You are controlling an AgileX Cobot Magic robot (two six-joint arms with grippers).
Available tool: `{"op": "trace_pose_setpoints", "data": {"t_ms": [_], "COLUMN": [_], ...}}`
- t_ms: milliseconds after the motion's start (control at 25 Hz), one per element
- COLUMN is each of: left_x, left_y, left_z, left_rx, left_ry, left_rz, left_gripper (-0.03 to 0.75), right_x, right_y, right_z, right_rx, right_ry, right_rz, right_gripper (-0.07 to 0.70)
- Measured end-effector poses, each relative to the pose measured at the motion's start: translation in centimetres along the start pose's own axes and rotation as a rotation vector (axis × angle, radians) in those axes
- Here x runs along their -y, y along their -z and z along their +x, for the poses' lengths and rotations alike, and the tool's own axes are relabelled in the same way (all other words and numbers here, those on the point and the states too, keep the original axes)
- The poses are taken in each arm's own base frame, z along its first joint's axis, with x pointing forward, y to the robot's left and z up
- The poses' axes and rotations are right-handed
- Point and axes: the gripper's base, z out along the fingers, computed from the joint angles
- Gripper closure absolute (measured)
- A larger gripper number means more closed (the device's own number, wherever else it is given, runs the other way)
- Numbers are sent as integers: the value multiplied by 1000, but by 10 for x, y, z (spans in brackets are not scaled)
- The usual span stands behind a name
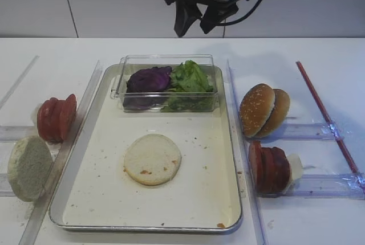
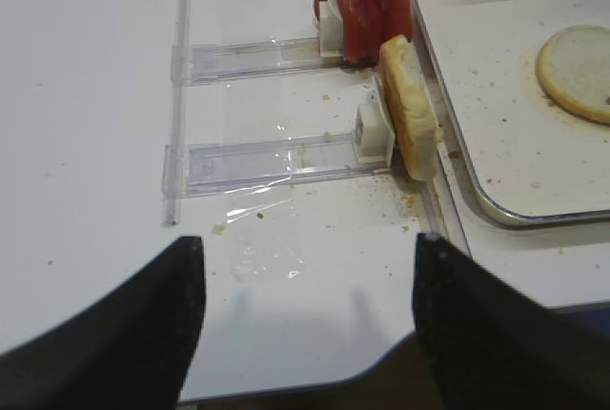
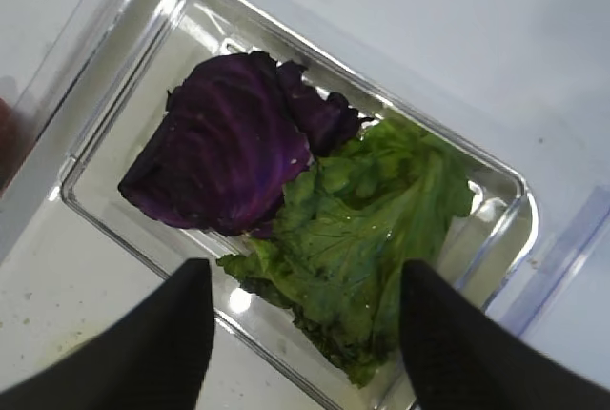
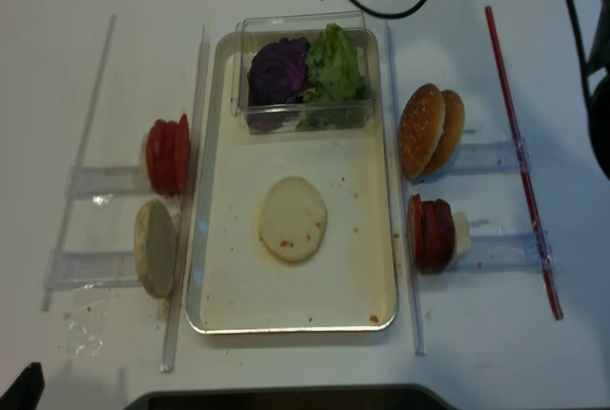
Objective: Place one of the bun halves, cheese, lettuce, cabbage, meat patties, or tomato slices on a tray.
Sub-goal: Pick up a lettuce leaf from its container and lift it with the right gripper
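A pale bun half [image 1: 152, 159] lies flat in the middle of the metal tray [image 1: 199, 194]. At the tray's far end a clear box [image 1: 168, 60] holds purple cabbage [image 3: 224, 143] and green lettuce [image 3: 367, 238]. High above that box hangs my right gripper [image 3: 305, 276], open and empty, with the lettuce showing between its black fingers. My left gripper [image 2: 310, 243] stands open and empty over bare table near the front left edge. Ahead of it, a second bun half [image 2: 410, 110] and red tomato slices [image 2: 367, 5] stand on edge in clear racks left of the tray.
Right of the tray, sesame bun tops [image 1: 262, 110] and dark red slices [image 1: 269, 168] stand in clear racks [image 1: 319, 185]. A red strip [image 1: 325, 114] runs along the far right. Crumbs dot the tray. The table's front edge [image 2: 381, 377] is close under the left gripper.
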Motion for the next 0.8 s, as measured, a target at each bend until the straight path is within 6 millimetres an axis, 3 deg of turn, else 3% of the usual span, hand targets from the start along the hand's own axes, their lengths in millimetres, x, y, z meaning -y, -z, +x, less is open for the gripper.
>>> {"op": "trace_pose_setpoints", "data": {"t_ms": [240,800], "left_x": [0,0], "left_y": [0,0], "left_z": [0,0], "left_rx": [0,0], "left_ry": [0,0], "left_rz": [0,0], "left_gripper": [287,287], "right_x": [0,11], "right_y": [-25,-57], "right_z": [2,7], "right_rx": [-50,-110], "right_ry": [13,7], "right_rz": [13,18], "right_gripper": [185,185]}}
